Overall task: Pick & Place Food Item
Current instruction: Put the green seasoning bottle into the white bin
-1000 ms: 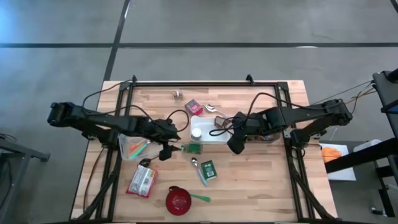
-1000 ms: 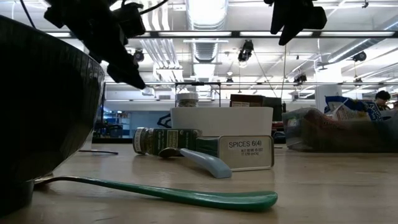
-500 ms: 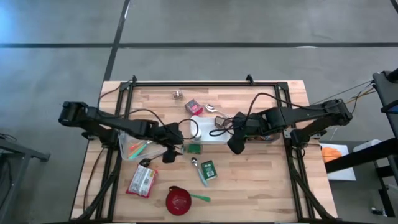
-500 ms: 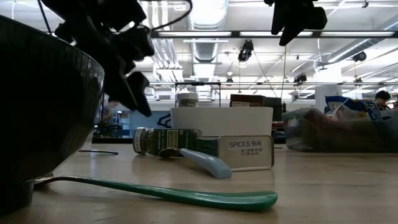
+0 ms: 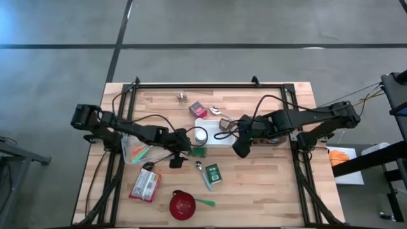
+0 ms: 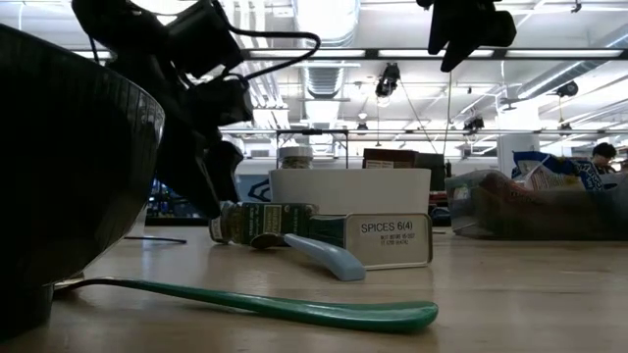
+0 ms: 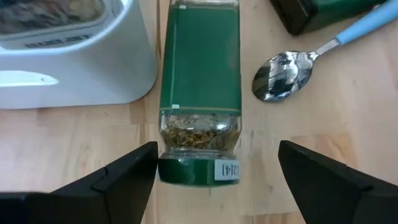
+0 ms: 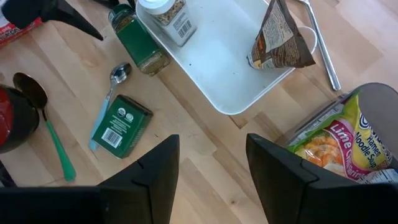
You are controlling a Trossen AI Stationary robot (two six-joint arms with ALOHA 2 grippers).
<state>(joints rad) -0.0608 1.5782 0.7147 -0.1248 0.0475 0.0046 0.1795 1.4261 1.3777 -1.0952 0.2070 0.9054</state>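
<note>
A green-labelled spice jar lies on its side on the wooden table, its green cap toward my left gripper. That gripper is open, low over the table, one finger on either side of the cap end without touching it. In the high view the jar lies along the near edge of a white tray. My right gripper hangs open high above the table, right of the tray, with nothing between its fingers.
The tray holds a white-capped jar and a brown packet. Near the jar lie a metal spoon and a green box. A red bowl, a teal spoon and snack packets lie nearer.
My left gripper has come down, reaching the cap end of the spice jar. The jar has stayed where it was.
</note>
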